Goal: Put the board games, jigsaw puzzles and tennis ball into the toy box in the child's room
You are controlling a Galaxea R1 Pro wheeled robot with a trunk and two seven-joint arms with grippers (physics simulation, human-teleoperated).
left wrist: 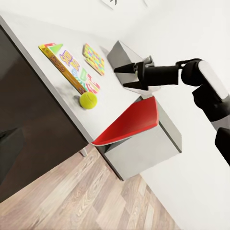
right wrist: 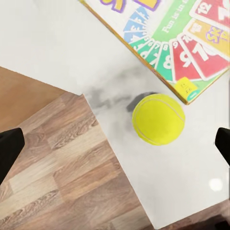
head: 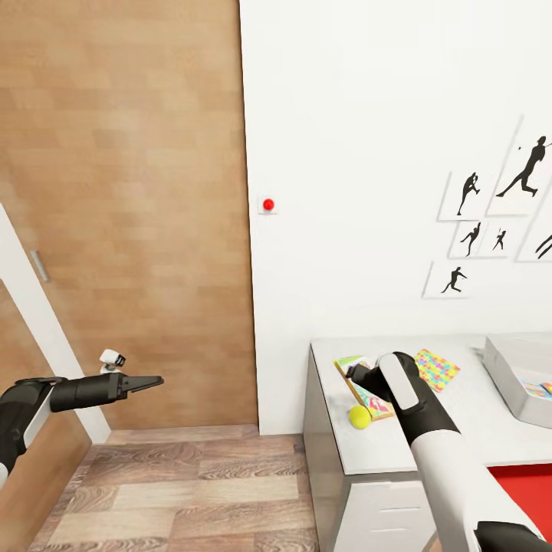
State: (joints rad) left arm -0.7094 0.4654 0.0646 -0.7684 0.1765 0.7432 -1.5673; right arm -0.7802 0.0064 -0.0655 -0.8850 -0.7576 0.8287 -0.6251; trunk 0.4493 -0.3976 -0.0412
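Observation:
The tennis ball [head: 359,416] [left wrist: 88,100] [right wrist: 158,119] rests near the table's [head: 460,437] left front corner, touching the edge of a colourful board game box [head: 349,363] [left wrist: 67,64] [right wrist: 182,43]. One multicoloured jigsaw puzzle [head: 437,369] [left wrist: 94,58] lies further back. The grey toy box [head: 502,368] [left wrist: 120,55] stands at the table's right, with something colourful inside. My right gripper [left wrist: 122,78] [right wrist: 115,143] hovers open above the ball, fingers apart on either side of it. My left gripper [head: 157,380] is held out in front of the door, off the table, open and holding nothing.
A brown wooden door [head: 123,215] fills the left wall, with a red dot [head: 267,205] on the white wall beside it. Baseball silhouette prints [head: 491,222] hang above the table. A grey unit with a red top [left wrist: 129,120] sits by the table. Wood floor [head: 176,491] lies between door and table.

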